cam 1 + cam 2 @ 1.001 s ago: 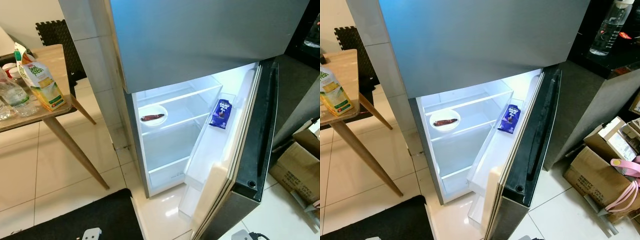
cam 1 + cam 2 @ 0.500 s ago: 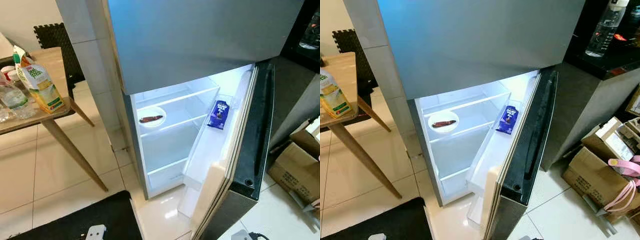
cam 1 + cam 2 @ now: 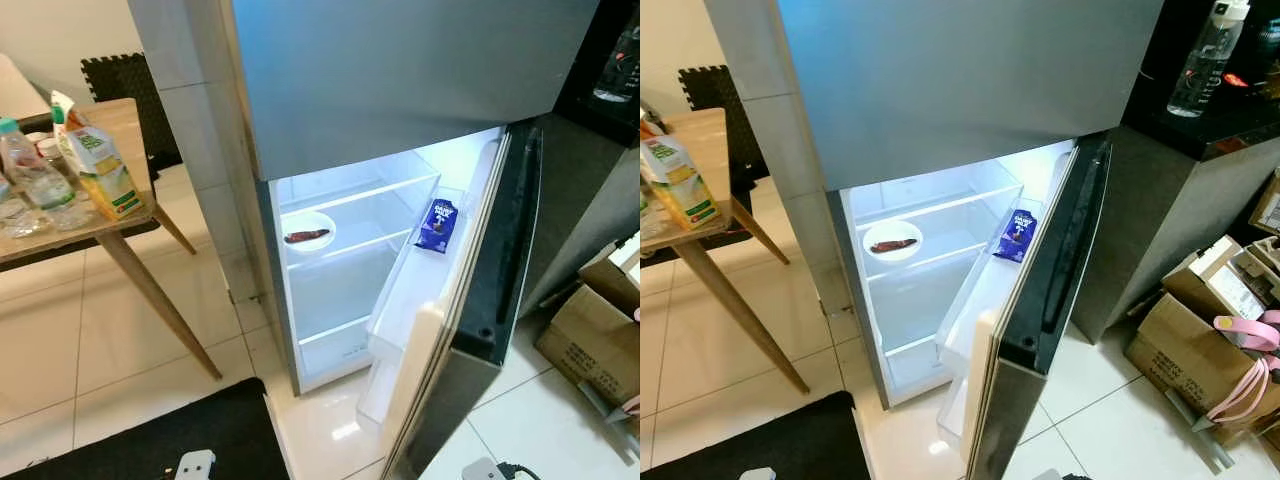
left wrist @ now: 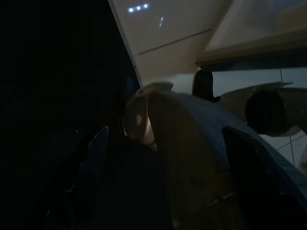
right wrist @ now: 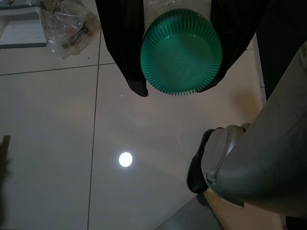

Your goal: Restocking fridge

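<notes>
The fridge [image 3: 400, 80] stands ahead with its lower door [image 3: 500, 260] swung open to the right and the inside lit. A white plate [image 3: 307, 232] holding a dark sausage sits on the upper shelf. In the door rack stands a small purple-blue chocolate packet. In the right wrist view my right gripper [image 5: 178, 90] hangs over the tiled floor, shut on a bottle with a green ribbed cap [image 5: 181, 50]. My left gripper [image 4: 168, 167] hangs in deep shade beside my leg, its two fingers [image 4: 93, 163] spread apart with nothing between them.
To the left is a wooden table [image 3: 120, 215] with a yellow-green juice carton [image 3: 105, 170] and water bottles [image 3: 35, 180]. Cardboard boxes [image 3: 1200, 340] lie on the floor at right. A black mat [image 3: 200, 430] lies in front. On the dark counter stands a clear bottle [image 3: 1200, 55].
The whole picture has shifted slightly, so the camera moved; more of the table and its bottles shows at left. Nothing in the fridge has moved.
</notes>
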Motion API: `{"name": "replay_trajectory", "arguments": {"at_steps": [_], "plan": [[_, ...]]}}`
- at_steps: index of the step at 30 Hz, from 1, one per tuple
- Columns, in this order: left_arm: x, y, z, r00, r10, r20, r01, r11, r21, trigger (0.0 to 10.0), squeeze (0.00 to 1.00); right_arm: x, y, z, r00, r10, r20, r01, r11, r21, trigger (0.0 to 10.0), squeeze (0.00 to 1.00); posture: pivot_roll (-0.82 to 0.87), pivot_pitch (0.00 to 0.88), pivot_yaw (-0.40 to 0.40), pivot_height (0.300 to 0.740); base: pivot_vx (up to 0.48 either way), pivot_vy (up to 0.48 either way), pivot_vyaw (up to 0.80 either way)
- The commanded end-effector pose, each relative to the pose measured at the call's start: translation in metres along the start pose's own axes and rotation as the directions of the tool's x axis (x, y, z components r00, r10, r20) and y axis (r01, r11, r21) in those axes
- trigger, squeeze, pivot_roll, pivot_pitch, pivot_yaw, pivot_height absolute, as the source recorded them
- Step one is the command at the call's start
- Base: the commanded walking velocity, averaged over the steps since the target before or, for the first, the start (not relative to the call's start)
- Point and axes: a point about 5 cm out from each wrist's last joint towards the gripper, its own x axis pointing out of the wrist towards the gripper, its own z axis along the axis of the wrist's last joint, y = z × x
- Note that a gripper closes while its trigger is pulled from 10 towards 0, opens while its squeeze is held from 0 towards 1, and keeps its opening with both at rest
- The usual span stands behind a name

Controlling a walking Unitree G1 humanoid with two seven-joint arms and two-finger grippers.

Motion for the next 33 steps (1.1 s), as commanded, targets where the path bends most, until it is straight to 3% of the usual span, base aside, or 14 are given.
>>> {"name": "replay_trajectory", "arguments": {"at_steps": [1,9,17,21,33], "plan": [[0.0005,-0.0030,-0.0062,1.000,0.000,-0.015,0.000,1.000,-0.006,10.0,0.00,-0.0005,0.0009,-0.0044,1.000,0.003,-0.019,-0.003,1.000,-0.008,10.0,0.00,-0.08,0.059,-0.022,0.740,-0.341,0.000,0.00],[0.0011,-0.0043,-0.0068,1.000,-0.003,-0.016,0.003,1.000,-0.011,10.0,0.00,-0.0007,0.0015,-0.0058,1.000,0.004,-0.024,-0.004,1.000,-0.005,10.0,0.00,-0.08,0.060,-0.023,0.740,-0.374,0.000,0.00],[0.0022,-0.0067,-0.0072,1.000,-0.008,-0.015,0.008,1.000,-0.014,10.0,0.00,-0.0005,0.0013,-0.0048,1.000,0.004,-0.022,-0.004,1.000,-0.007,10.0,0.00,-0.08,0.059,-0.027,0.740,0.000,0.000,0.00],[0.0030,-0.0082,-0.0071,1.000,-0.012,-0.013,0.012,1.000,-0.015,10.0,0.00,-0.0005,0.0008,-0.0043,1.000,0.004,-0.021,-0.004,1.000,-0.010,10.0,0.00,-0.08,0.059,-0.030,0.740,-0.473,0.000,0.00],[0.0014,-0.0039,-0.0038,1.000,0.011,0.022,-0.010,0.998,-0.058,10.0,0.00,-0.0005,0.0003,-0.0041,1.000,0.005,-0.022,-0.005,1.000,-0.013,10.0,0.00,-0.08,0.058,-0.034,0.740,0.000,0.000,0.00]]}}
